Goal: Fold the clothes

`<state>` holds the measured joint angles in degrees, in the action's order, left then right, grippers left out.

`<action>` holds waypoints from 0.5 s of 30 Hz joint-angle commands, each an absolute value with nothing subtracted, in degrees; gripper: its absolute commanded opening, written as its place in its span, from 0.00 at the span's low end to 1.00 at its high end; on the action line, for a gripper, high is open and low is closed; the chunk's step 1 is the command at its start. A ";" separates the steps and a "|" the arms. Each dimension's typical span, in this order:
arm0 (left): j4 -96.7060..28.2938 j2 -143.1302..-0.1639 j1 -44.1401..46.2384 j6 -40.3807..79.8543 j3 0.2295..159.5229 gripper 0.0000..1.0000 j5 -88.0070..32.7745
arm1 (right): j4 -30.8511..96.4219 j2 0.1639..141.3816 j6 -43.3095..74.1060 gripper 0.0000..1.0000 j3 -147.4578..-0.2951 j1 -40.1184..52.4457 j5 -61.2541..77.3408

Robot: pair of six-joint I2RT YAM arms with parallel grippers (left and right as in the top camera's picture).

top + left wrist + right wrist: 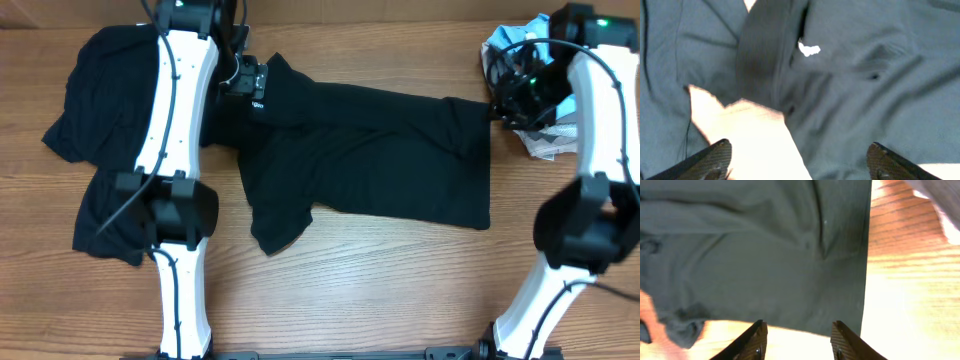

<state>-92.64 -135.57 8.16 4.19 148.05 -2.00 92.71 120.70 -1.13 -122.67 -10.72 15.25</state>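
A black shirt (370, 160) lies spread across the middle of the table, one sleeve pointing toward the front edge. More black clothes (100, 90) lie bunched at the left, partly under the left arm. My left gripper (245, 80) hovers over the spread shirt's far left corner. In the left wrist view its fingers (710, 160) stand wide apart and open above the fabric (865, 90), near a small white mark (809, 49). My right gripper (505, 100) is at the shirt's far right corner. It (799, 337) is open over bare wood, and the shirt's edge (840, 280) lies just beyond the tips.
A light-blue shirt (545, 130) lies crumpled at the far right, under the right arm. The wooden table (360, 290) shows bare along the front. A second part of the black pile (105, 215) lies by the left arm's elbow.
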 commanded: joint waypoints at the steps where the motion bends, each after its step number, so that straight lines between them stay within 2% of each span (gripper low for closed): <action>1: -96.27 -126.80 8.40 6.87 148.99 0.93 -4.23 | 94.15 110.32 2.22 0.50 -123.74 -10.68 14.96; 8: -96.82 -123.24 9.82 7.97 148.92 0.95 -10.17 | 97.06 104.51 6.17 0.54 -121.97 -10.37 12.25; 11: -96.82 -121.16 11.38 8.82 148.22 1.00 -10.00 | 97.06 100.88 7.84 0.54 -118.24 -10.11 12.05; 15: -96.82 -116.60 13.54 12.40 144.14 1.00 -6.68 | 97.06 93.01 12.60 0.54 -109.45 -10.09 7.99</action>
